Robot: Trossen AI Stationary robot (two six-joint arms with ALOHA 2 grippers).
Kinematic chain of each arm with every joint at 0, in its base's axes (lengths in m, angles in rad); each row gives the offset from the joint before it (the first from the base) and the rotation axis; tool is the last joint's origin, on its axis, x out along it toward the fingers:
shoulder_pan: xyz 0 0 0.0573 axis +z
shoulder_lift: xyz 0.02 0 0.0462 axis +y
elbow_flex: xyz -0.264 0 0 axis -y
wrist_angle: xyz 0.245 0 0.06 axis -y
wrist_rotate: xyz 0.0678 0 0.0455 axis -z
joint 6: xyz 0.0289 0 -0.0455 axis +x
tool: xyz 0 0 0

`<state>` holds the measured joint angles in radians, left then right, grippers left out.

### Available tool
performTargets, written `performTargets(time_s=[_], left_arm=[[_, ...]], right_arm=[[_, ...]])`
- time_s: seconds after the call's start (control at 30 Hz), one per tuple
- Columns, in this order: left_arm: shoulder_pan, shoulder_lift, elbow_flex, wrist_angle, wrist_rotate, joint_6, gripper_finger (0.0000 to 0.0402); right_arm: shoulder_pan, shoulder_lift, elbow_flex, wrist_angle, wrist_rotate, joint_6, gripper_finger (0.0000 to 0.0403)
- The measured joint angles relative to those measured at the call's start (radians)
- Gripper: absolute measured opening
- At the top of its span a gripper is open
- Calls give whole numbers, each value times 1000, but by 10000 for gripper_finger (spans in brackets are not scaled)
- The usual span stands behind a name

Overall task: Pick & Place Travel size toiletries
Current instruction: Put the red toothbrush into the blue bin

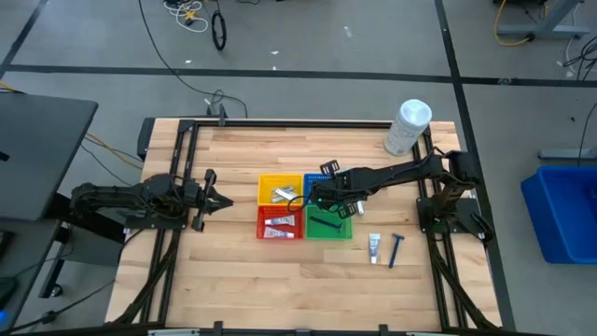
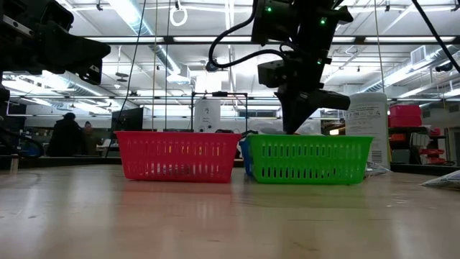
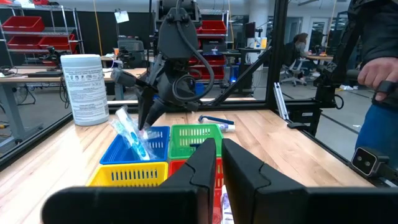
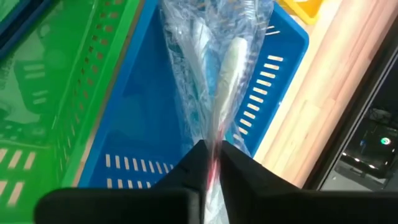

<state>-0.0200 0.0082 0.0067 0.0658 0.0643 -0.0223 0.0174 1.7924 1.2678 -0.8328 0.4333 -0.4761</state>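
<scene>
The right claw is clamped on a wrapped toothbrush over the blue basket; the left claw, nearly together, waits over the table.

Four baskets sat clustered at the high view's centre on the worktop, a container stood upper right, and a tube beside a razor lay lower right.
</scene>
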Motion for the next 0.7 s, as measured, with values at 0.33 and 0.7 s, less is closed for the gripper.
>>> performTargets(time_s=[0.33,0.7], left_arm=[[0,0,0,0,0,0,32],[0,0,0,0,0,0,32]], right_arm=[[-6,0,6,-44,0,-11,18],[-33,-1,202,-225,-78,4,11]])
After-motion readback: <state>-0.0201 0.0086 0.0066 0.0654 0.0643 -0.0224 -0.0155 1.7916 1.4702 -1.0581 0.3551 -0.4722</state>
